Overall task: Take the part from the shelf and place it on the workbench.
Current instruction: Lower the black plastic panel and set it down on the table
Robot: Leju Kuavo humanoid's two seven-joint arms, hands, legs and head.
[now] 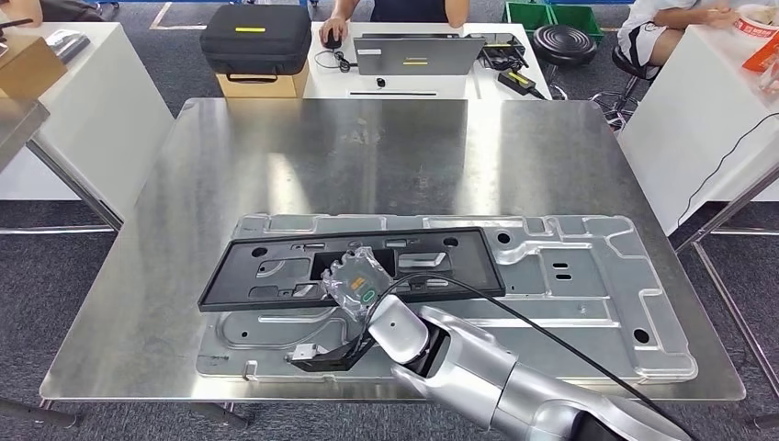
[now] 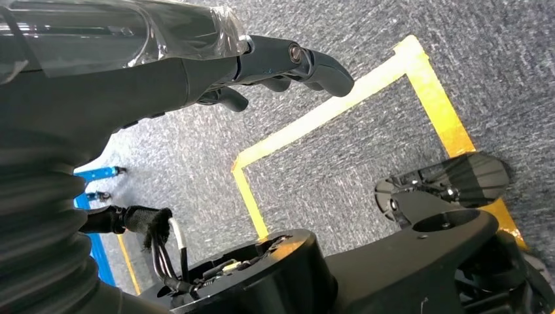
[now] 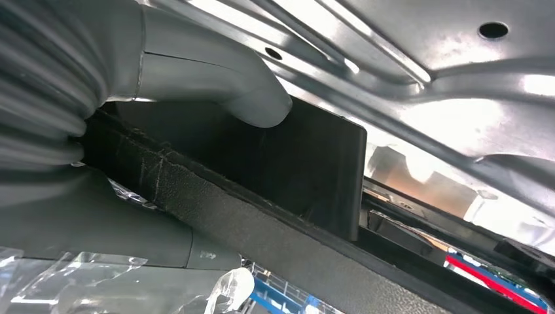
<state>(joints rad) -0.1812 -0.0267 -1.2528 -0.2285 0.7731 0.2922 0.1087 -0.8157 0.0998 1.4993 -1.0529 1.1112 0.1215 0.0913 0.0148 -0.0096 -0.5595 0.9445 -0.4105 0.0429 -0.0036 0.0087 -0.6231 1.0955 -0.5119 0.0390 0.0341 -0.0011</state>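
- The right hand [image 1: 354, 317] is reaching in from the near edge of the steel bench [image 1: 147, 276], its silver arm [image 1: 487, 372] crossing the front of a large grey panel [image 1: 588, 276] lying flat there.
- The hand is gripping a black part [image 1: 321, 356]: in the right wrist view the grey thumb [image 3: 216, 82] is pressing on one face of the part [image 3: 307, 170], with the other fingers hidden behind it.
- The part is a long black frame, held slantwise over the panel's left half; whether the part is touching the panel cannot be told.
- The left hand [image 2: 249, 65] is hanging over grey carpet [image 2: 327, 131] marked with yellow tape [image 2: 419, 85], its dark fingers [image 2: 314, 65] lightly curled and slightly apart, holding nothing.
- Beyond the bench, a black case [image 1: 255, 39] is sitting on a cardboard box and a laptop [image 1: 418, 53] on a white desk [image 1: 459, 83], where a person [image 1: 395, 11] is seated.
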